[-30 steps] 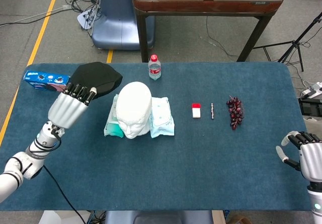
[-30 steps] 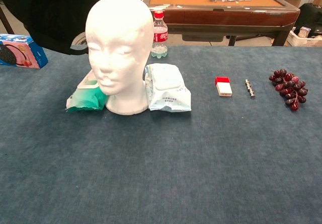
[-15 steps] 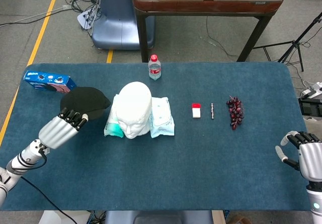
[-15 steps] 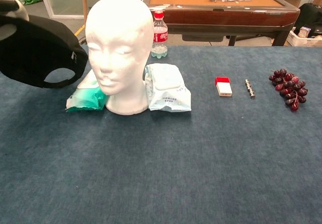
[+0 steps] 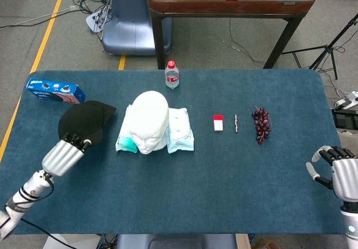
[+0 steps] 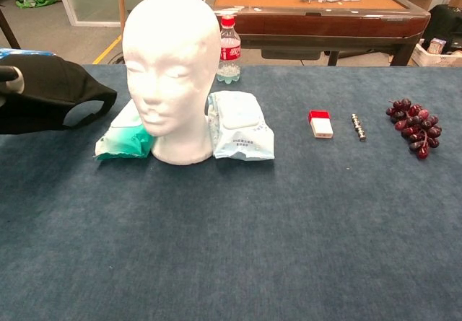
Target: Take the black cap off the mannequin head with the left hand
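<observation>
The black cap was held by the left hand low over the tabletop, left of the bare mannequin head. If released carelessly, the cap could be dropped onto the nearby wipes pack. The right hand was kept empty, fingers apart.

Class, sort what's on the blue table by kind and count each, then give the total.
Cap: 1
Mannequin head: 1
Wipes packs: 2
Water bottle: 1
Biscuit box: 1
Red-and-white box: 1
Small metal rod: 1
Grape bunch: 1
Total: 9
</observation>
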Available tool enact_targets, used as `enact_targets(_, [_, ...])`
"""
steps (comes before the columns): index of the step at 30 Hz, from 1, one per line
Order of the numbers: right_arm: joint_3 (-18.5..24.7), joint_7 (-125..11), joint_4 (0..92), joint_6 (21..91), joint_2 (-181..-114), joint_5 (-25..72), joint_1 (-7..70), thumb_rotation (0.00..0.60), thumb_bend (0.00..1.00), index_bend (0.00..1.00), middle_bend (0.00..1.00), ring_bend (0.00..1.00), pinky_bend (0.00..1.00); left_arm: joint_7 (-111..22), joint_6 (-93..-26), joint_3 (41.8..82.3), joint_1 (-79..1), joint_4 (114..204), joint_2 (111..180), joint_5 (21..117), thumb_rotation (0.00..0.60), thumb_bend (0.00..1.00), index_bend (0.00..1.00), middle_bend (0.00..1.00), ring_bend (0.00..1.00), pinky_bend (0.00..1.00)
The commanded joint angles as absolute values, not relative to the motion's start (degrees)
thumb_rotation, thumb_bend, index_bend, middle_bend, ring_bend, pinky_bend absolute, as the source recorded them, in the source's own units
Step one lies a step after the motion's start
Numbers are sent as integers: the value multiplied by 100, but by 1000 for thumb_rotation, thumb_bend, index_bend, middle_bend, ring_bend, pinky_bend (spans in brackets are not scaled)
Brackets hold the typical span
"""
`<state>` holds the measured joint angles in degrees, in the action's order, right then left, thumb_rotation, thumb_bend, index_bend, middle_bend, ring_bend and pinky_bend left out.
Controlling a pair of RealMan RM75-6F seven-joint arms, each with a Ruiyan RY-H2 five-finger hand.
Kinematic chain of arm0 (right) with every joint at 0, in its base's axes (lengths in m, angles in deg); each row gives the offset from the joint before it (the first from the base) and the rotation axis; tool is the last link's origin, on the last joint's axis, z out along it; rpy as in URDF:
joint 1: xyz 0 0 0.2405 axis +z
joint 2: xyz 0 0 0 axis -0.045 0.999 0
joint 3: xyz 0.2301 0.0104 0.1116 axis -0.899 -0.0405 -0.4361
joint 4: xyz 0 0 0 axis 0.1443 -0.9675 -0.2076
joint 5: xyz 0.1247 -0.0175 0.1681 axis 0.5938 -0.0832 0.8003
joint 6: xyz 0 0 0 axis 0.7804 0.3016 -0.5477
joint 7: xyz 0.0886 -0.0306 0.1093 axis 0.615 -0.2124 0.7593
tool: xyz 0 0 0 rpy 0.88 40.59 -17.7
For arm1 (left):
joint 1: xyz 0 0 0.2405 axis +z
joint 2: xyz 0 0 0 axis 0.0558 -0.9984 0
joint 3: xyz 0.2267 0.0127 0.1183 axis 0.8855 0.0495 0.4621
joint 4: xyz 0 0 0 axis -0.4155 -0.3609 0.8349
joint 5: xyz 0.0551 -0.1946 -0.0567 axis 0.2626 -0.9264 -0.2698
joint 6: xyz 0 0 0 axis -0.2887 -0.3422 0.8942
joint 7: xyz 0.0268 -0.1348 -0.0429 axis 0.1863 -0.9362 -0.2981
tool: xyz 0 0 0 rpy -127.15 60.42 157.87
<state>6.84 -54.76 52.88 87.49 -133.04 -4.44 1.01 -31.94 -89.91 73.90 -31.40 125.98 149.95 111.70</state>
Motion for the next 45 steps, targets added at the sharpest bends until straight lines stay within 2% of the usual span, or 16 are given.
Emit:
enact_targets(1, [685, -5482, 5292, 8745, -13303, -445, 102, 600, 289, 595, 524, 455, 477, -2255, -8561, 7590, -2765, 13909, 14387, 11014, 600, 558, 605, 677, 550, 679])
enact_targets(3, [685, -5486, 5290, 8744, -13305, -442, 102, 600, 289, 595, 524, 455, 477, -2102, -8555, 7655, -2681, 14191, 14275, 11045, 600, 535, 572, 662, 550, 679])
enact_targets(5, [686, -5494, 5291, 8736, -13307, -440, 104, 600, 289, 595, 524, 455, 477, -2023, -8566, 7731, -2598, 14456, 14172, 11102, 600, 467, 509, 650, 549, 679])
enact_targets(10, [690, -5514, 5292, 8727, -13314, -443, 107, 600, 289, 595, 524, 455, 477, -1935, -8628, 7833, -2422, 14842, 14046, 11203, 600, 147, 230, 614, 536, 678])
enact_targets(13, [690, -5533, 5294, 8706, -13319, -435, 116, 600, 289, 595, 524, 455, 477, -1709, -8496, 7866, -2302, 15201, 13937, 11136, 600, 69, 101, 588, 521, 674])
enact_targets(17, [685, -5548, 5295, 8684, -13324, -419, 124, 600, 289, 595, 524, 455, 477, -1256, -8236, 7827, -2067, 15960, 13761, 10752, 600, 23, 7, 559, 504, 655])
enact_targets(20, [687, -5558, 5294, 8673, -13326, -415, 128, 600, 289, 595, 524, 455, 477, -977, -8099, 7835, -1963, 16490, 13597, 10618, 600, 5, 0, 554, 503, 655])
enact_targets(29, [690, -5589, 5292, 8657, -13339, -411, 135, 600, 289, 595, 524, 455, 477, -489, -8121, 7811, -1678, 17076, 13459, 10585, 600, 0, 10, 552, 504, 655])
enact_targets(32, [691, -5602, 5297, 8644, -13340, -404, 138, 600, 289, 595, 524, 455, 477, -209, -8125, 7695, -1540, 17350, 13470, 10339, 600, 0, 91, 551, 505, 655])
enact_targets(36, [690, -5620, 5306, 8638, -13337, -392, 135, 600, 289, 595, 524, 455, 477, -489, -8161, 7482, -1419, 17732, 13458, 9956, 600, 0, 229, 548, 505, 654])
enact_targets(40, [677, -5643, 5318, 8608, -13332, -350, 140, 600, 289, 595, 524, 455, 477, -682, -8269, 7149, -1326, 17883, 13535, 9521, 600, 0, 245, 523, 504, 654])
enact_targets(45, [661, -5667, 5320, 8590, -13335, -314, 144, 600, 289, 595, 524, 455, 477, -1199, -8311, 6954, -1308, 17859, 13529, 9393, 600, 0, 286, 512, 501, 655])
